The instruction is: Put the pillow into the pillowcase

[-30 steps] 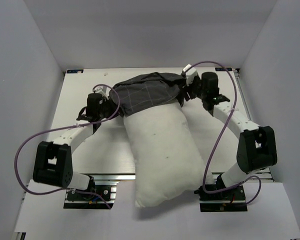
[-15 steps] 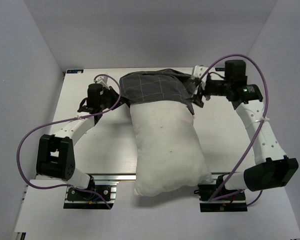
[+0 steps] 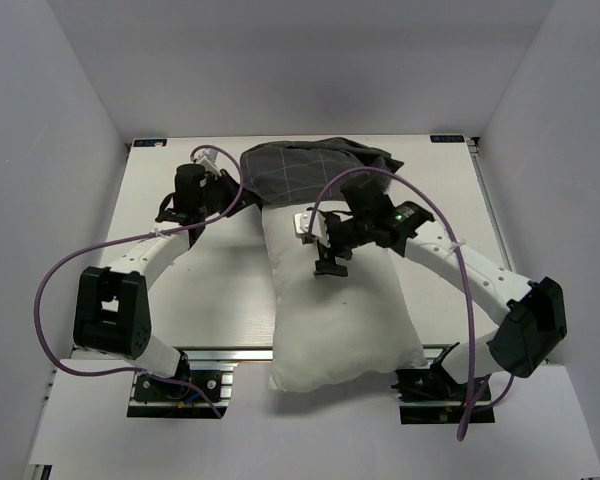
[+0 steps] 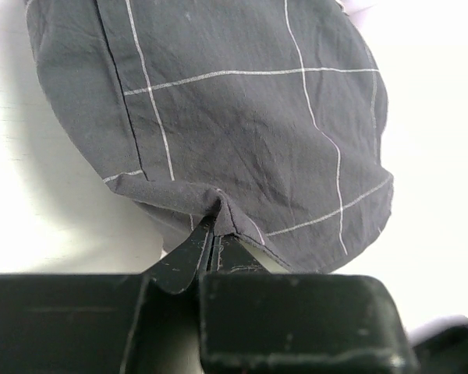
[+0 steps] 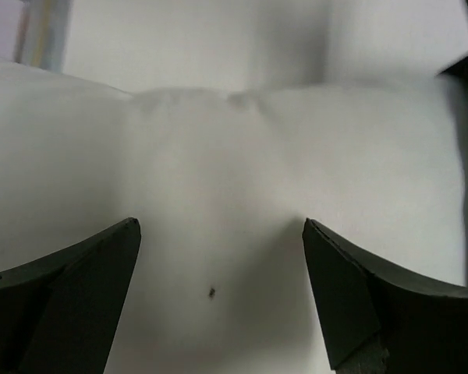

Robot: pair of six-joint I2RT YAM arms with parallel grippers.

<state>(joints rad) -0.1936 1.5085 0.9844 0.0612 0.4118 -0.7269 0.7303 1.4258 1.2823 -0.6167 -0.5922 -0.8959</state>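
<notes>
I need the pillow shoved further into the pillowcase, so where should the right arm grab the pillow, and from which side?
Pinch a fold of the pillow on its top face, just below the pillowcase mouth, coming in at a slant from above. It is plump and far wider than the open right gripper above it, so the jaws cannot span it; the soft cover should bunch.

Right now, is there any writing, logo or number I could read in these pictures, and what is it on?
No text can be read anywhere.
The left dark strip and the right dark strip at the far edge of the table: perhaps labels, too small to read.
The pillowcase: light grid lines only, no words.
The pillow: plain, no print.
</notes>
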